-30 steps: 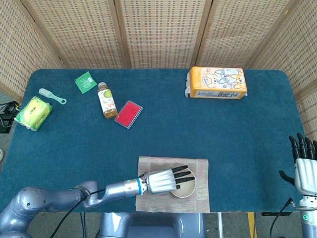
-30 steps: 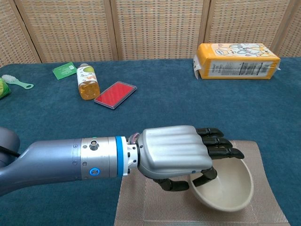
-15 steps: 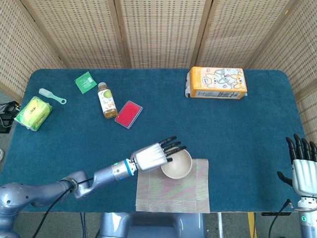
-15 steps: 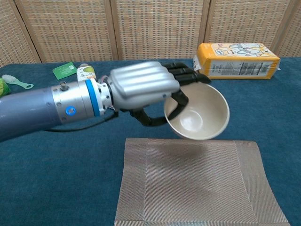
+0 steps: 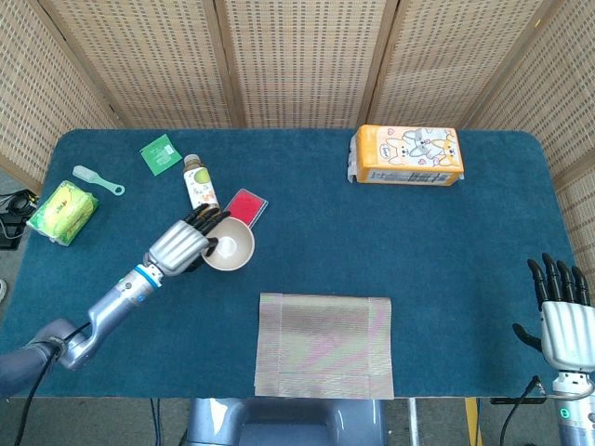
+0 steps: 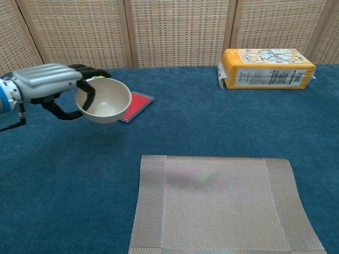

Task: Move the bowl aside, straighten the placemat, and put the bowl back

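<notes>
**Left hand holds the bowl off the placemat, over the left side of the tabletop**

The left hand (image 5: 178, 247) grips a beige bowl (image 5: 229, 247) by its rim, fingers hooked over the edge. The bowl is tilted, its opening facing partly toward the camera in the chest view, and it sits well apart from the placemat (image 5: 324, 345), toward 10 o'clock from it. The woven grey-brown placemat lies flat at the near edge of the blue tabletop (image 5: 446, 251), with nothing on it.

Just beyond the bowl, at about 12 o'clock from it, lie a red case (image 5: 247, 206) and a small bottle (image 5: 197, 184). An orange box (image 5: 407, 155) rests at the far right.

The right hand (image 5: 561, 321) is at the lower right edge of the head view, fingers spread and straight, holding nothing.
</notes>
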